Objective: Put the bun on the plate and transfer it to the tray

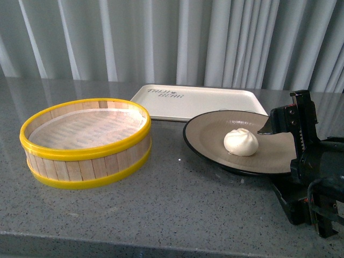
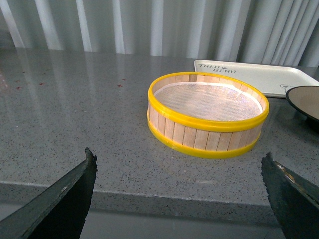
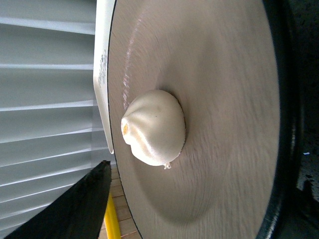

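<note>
The white pleated bun lies on the tan, black-rimmed plate at the right of the counter. The cream tray with dark lettering lies just behind the plate. My right gripper is open at the plate's right rim, to the right of the bun, holding nothing. In the right wrist view the bun sits near the middle of the plate, with the open gripper around the plate's edge. My left gripper is open and empty, back over the counter's front edge, out of the front view.
A round wooden steamer basket with yellow rims stands left of the plate; it also shows in the left wrist view. The counter is grey speckled stone. A pleated curtain hangs behind.
</note>
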Robot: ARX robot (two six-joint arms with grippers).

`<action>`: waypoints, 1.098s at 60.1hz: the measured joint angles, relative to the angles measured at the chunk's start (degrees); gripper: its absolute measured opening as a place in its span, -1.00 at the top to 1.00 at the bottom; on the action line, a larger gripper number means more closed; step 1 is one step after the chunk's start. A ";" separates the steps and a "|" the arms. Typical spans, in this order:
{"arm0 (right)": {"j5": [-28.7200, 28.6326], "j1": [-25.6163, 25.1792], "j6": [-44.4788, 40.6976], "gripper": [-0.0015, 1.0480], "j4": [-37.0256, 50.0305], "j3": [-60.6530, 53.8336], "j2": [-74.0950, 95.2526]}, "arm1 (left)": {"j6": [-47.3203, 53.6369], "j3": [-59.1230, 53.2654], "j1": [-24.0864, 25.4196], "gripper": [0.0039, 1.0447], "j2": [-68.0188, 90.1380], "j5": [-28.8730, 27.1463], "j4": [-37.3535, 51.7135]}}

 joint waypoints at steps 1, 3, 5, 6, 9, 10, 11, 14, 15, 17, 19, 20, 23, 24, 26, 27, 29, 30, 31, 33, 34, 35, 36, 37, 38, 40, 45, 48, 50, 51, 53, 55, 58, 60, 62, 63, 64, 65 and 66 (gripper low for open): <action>-0.11 0.00 0.15 -0.45 0.00 0.00 0.00 | 0.00 0.00 0.00 -0.88 0.00 0.00 0.00; -0.22 0.02 0.37 -0.34 0.00 0.00 0.02 | 0.00 0.00 0.00 -0.88 0.00 0.02 0.00; -0.39 0.02 0.61 -0.18 0.04 0.00 0.02 | 0.00 0.00 0.00 -0.88 0.00 0.00 0.00; -0.50 0.02 0.76 -0.11 0.04 0.00 0.02 | 0.00 0.00 0.00 -0.88 0.00 0.00 0.00; -0.76 0.02 1.27 0.03 0.13 0.00 0.22 | 0.00 0.00 0.00 -0.88 0.00 0.02 0.00; -0.94 0.02 1.46 0.09 0.22 0.00 0.35 | 0.00 0.00 0.00 -0.88 0.00 0.00 0.00; -1.01 0.02 1.60 0.13 0.24 0.00 0.44 | 0.00 0.00 0.00 -0.88 0.00 0.00 0.00; -1.36 -0.09 2.08 0.29 0.35 -0.02 0.77 | 0.00 0.00 0.00 -0.88 0.00 0.00 0.00; -1.38 -0.13 2.21 0.33 0.37 -0.02 0.85 | 0.00 0.00 0.00 -0.88 0.00 0.00 0.00; -1.62 -0.20 2.56 0.43 0.59 -0.07 1.11 | 0.00 0.00 0.00 -0.88 0.00 0.02 0.00; -1.90 -0.31 2.86 0.53 0.87 -0.15 1.40 | 0.00 0.00 0.00 -0.88 0.00 0.02 0.00; -2.01 -0.39 3.08 0.59 1.03 -0.28 1.49 | 0.00 0.00 0.00 -0.88 0.00 0.00 0.00; -1.97 -0.55 3.48 0.73 1.27 -0.48 1.62 | 0.00 0.00 0.00 -0.88 0.00 0.00 0.00; -1.99 -0.61 3.58 0.79 1.38 -0.57 1.62 | 0.00 0.00 0.00 -0.88 0.00 0.00 0.00; -1.95 -0.77 4.09 0.88 1.55 -0.66 1.62 | 0.00 0.00 0.00 -0.88 0.00 0.00 0.00; -1.95 -0.83 4.20 0.92 1.62 -0.74 1.62 | 0.00 0.00 0.00 -0.88 0.00 0.00 0.00; -2.19 -0.92 3.93 0.94 1.75 -0.87 1.62 | 0.00 0.00 0.00 -0.88 0.00 0.00 0.00; -2.19 -0.94 3.96 0.94 1.81 -0.87 1.62 | -0.02 0.00 0.00 -0.88 0.00 0.00 0.00; -2.19 -0.98 3.96 0.94 1.88 -0.87 1.60 | 0.00 0.00 0.00 -0.88 0.00 0.02 0.00; -2.16 -1.03 3.96 0.94 2.03 -0.98 1.60 | 0.00 0.00 0.00 -0.88 0.00 0.02 0.00; -2.16 -1.03 3.98 0.94 2.10 -1.05 1.57 | 0.00 0.00 0.00 -0.88 0.00 0.02 0.00; -2.12 -1.07 3.96 0.94 2.19 -1.16 1.49 | 0.00 0.00 0.00 -0.88 0.00 0.02 0.00; -2.12 -1.07 3.96 0.94 2.23 -1.20 1.44 | 0.00 0.00 0.00 -0.88 0.00 0.02 0.00; -2.16 -1.11 3.93 0.94 2.29 -1.31 1.33 | 0.00 0.00 0.00 -0.88 0.00 0.02 0.00; -2.25 -1.16 3.85 0.94 2.51 -1.46 1.22 | 0.00 0.00 0.00 -0.88 0.00 0.00 0.00; -2.51 -1.18 3.63 0.94 3.28 -1.88 1.03 | -0.02 0.00 0.00 -0.88 0.00 0.00 0.00; -3.58 -1.22 2.95 0.94 5.03 -2.64 0.74 | 0.00 0.00 0.00 -0.88 0.00 0.00 0.00; -4.55 -1.31 2.43 0.94 6.01 -3.02 0.22 | 0.00 0.00 0.00 -0.88 0.00 0.00 0.00; -5.11 -1.38 2.36 0.94 6.23 -3.17 -0.31 | 0.00 0.00 0.00 -0.88 0.00 0.02 0.00; -5.51 -1.44 2.38 0.94 6.40 -3.26 -0.83 | 0.00 0.00 0.00 -0.88 0.00 0.02 0.00; -5.97 -1.51 2.38 0.94 6.78 -3.37 -1.64 | 0.00 0.00 0.00 -0.88 0.00 0.02 0.00; -6.43 -1.62 2.38 0.94 6.82 -3.37 -2.69 | 0.00 0.00 0.00 -0.88 0.00 0.02 0.00; -7.08 -1.75 2.43 0.94 6.80 -3.37 -4.31 | 0.00 0.00 0.00 -0.88 0.00 0.00 0.00; -7.98 -2.01 2.43 0.94 6.49 -3.17 -6.27 | 0.00 0.00 0.00 -0.88 0.00 0.00 0.00; -8.87 -2.43 2.45 0.94 5.77 -2.62 -7.61 | 0.00 0.00 0.00 -0.88 0.00 0.02 0.00; -8.98 -2.56 2.47 0.94 5.55 -2.38 -7.85 | 0.00 0.00 0.00 -0.88 0.00 0.02 0.00; -9.49 -2.82 2.62 0.94 5.07 -1.90 -8.31 | -0.02 0.00 0.00 -0.88 0.00 0.02 0.00; -9.66 -2.97 2.67 0.94 4.81 -1.64 -8.48 | 0.00 0.00 0.00 -0.88 0.00 0.02 0.00; -10.10 -3.28 2.75 0.94 4.26 -1.01 -8.70 | 0.00 0.00 0.00 -0.88 0.00 0.02 0.00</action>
